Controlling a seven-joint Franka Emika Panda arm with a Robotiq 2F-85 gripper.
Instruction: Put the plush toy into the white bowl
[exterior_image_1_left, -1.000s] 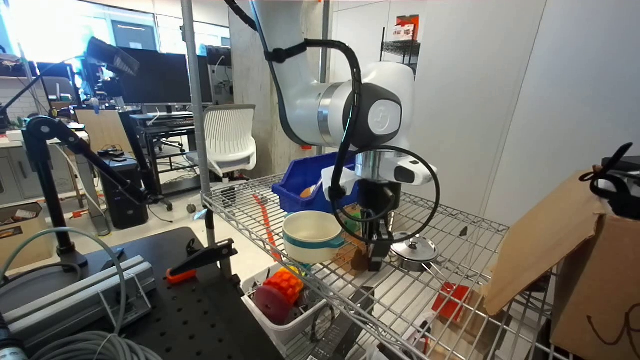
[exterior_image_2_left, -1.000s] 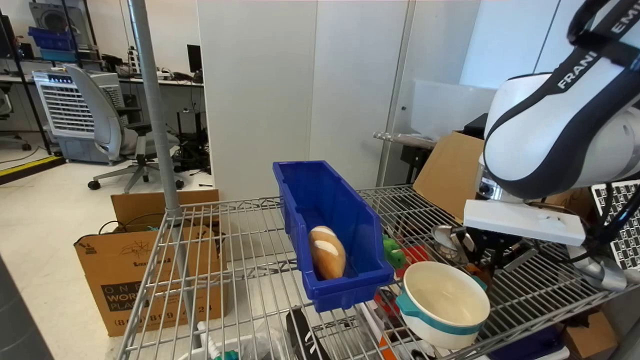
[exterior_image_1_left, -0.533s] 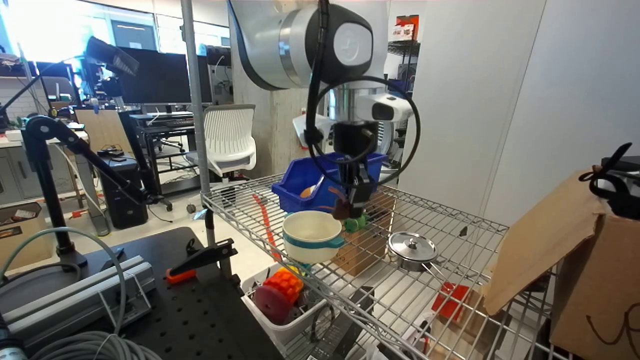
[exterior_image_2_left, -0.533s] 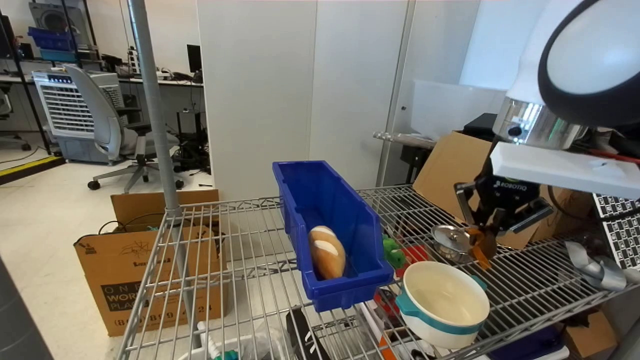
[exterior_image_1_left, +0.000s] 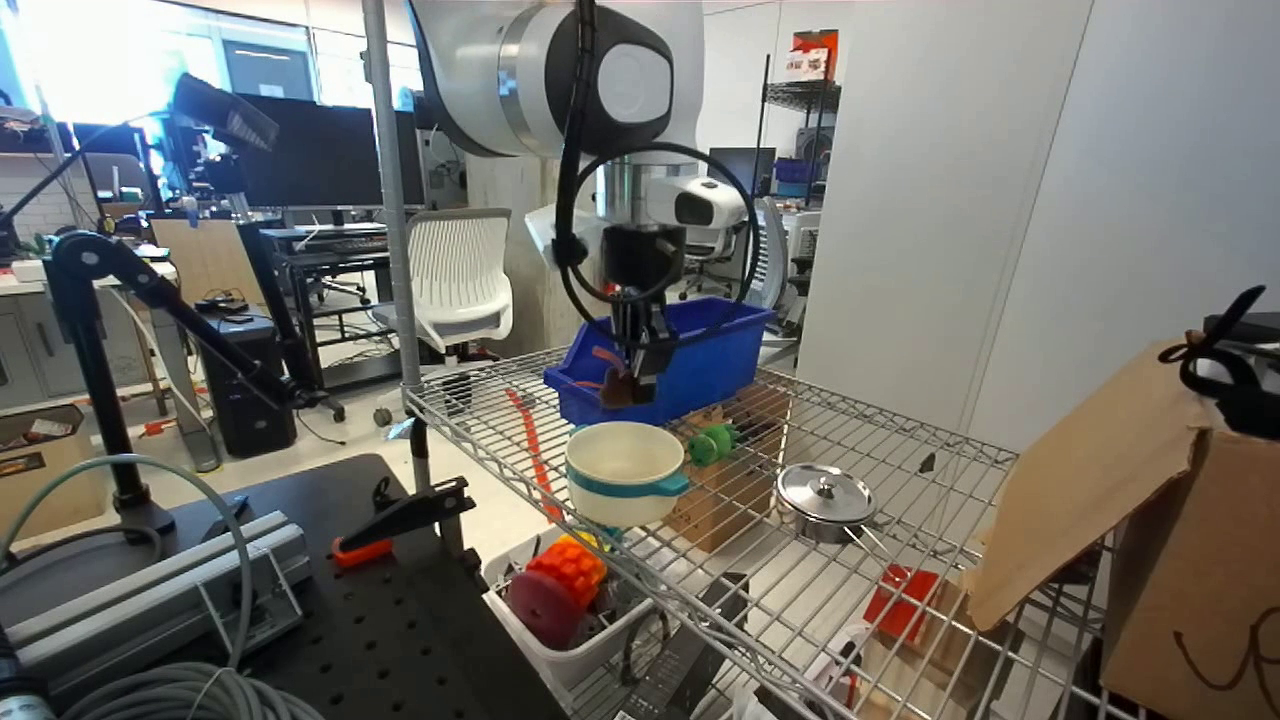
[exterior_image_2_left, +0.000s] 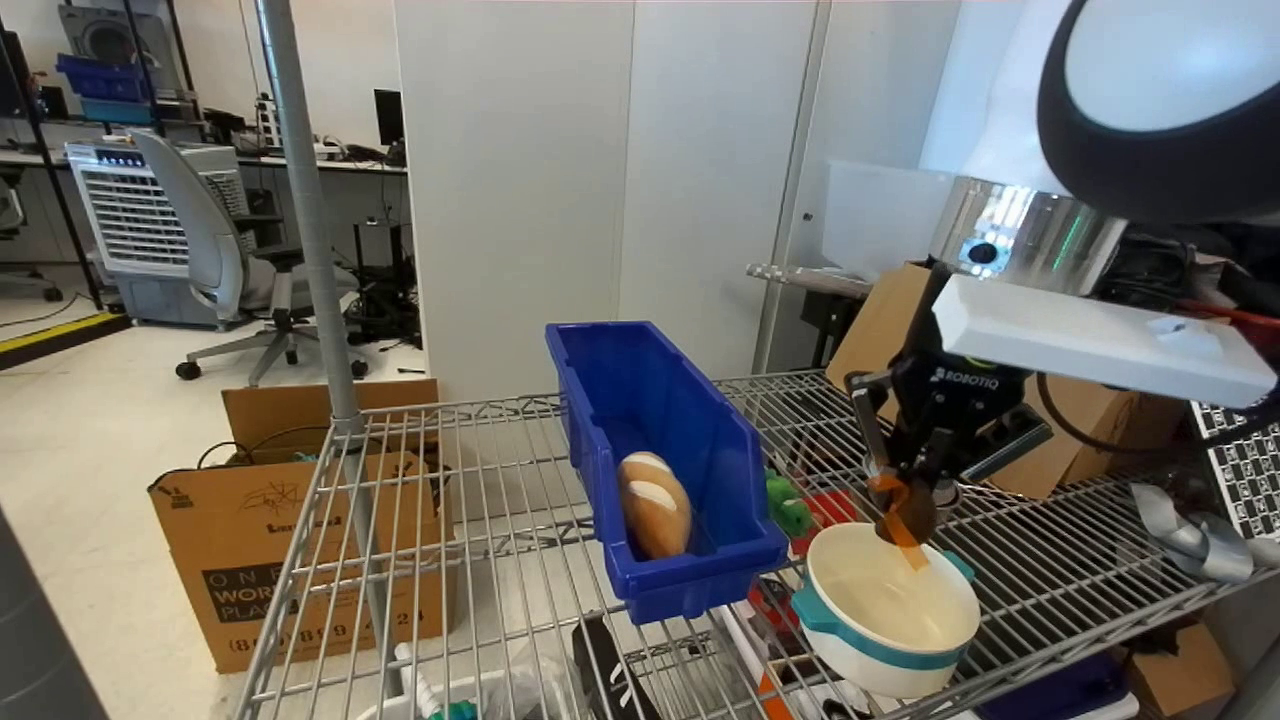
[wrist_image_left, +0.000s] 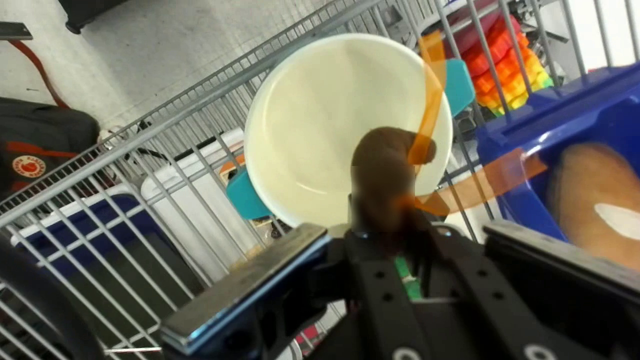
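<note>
Window (exterior_image_1_left: 110, 50) in exterior view: blown out, bluish glare. Metal collar (exterior_image_2_left: 1040, 235) in exterior view: sharp glints. Wrist view: plush toy (wrist_image_left: 386, 155) dark, smeared; bread (wrist_image_left: 592, 192) blurred.

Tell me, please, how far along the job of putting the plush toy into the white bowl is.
The grasp looks done: the gripper is closed on the brown plush toy. Placing is in hand: in an exterior view the toy appears above the white teal-handled bowl, and in the wrist view it overlaps the opening. Lowering and release seem left; it isn't inside yet.
</note>
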